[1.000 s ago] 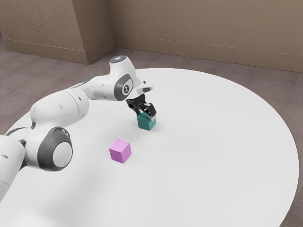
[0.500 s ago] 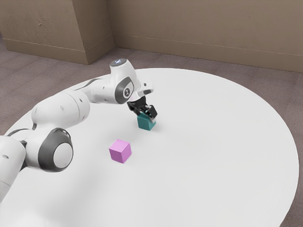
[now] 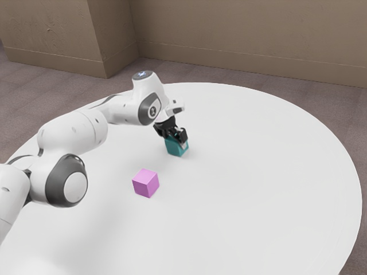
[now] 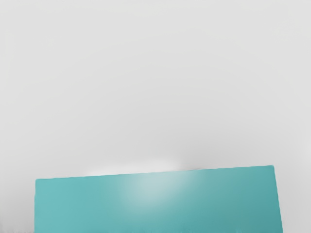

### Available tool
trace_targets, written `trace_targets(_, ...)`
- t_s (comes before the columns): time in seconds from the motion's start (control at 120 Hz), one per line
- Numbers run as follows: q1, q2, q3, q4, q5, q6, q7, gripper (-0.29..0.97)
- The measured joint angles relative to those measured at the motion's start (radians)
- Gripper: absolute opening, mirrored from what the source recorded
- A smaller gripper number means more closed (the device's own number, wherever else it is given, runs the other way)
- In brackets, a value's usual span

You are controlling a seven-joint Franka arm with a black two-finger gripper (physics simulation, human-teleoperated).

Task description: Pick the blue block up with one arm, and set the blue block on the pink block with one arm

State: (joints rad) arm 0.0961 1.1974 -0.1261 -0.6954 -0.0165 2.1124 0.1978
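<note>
Gripper (image 3: 175,136) sits low, right over the blue block (image 3: 177,149), which lies just beyond the pink block (image 3: 145,183), toward the exterior view's right. Gripping it yet? Can't tell.

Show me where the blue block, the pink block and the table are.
blue block (image 3: 173,150): exterior view, on its side face.
pink block (image 3: 145,176): exterior view, on its top face.
table (image 3: 269,189): exterior view, on the bare white top.
</note>
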Motion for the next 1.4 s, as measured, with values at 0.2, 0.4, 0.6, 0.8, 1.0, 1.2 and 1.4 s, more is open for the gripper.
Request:
trace_targets(0.2, 0.001, -0.37, 0.06, -0.492, -0.014, 0.02, -0.023, 0.31)
trace_targets(0.4, -0.031, -0.691, 0.109, -0.94, 0.022, 0.124, -0.059, 0.32)
trace_targets(0.6, -0.035, -0.854, 0.108, -1.238, 0.062, 0.334, -0.091, 0.35)
trace_targets(0.8, -0.037, -0.893, 0.107, -1.326, 0.053, 0.5, -0.117, 0.35)
trace_targets(1.0, -0.062, -0.891, 0.107, -1.346, -0.054, 0.565, -0.136, 0.36)
trace_targets(1.2, -0.104, -0.952, 0.151, -1.366, -0.071, 0.432, -0.148, 0.36)
trace_targets(1.4, -0.112, -0.957, 0.159, -1.373, -0.057, 0.357, -0.135, 0.36)
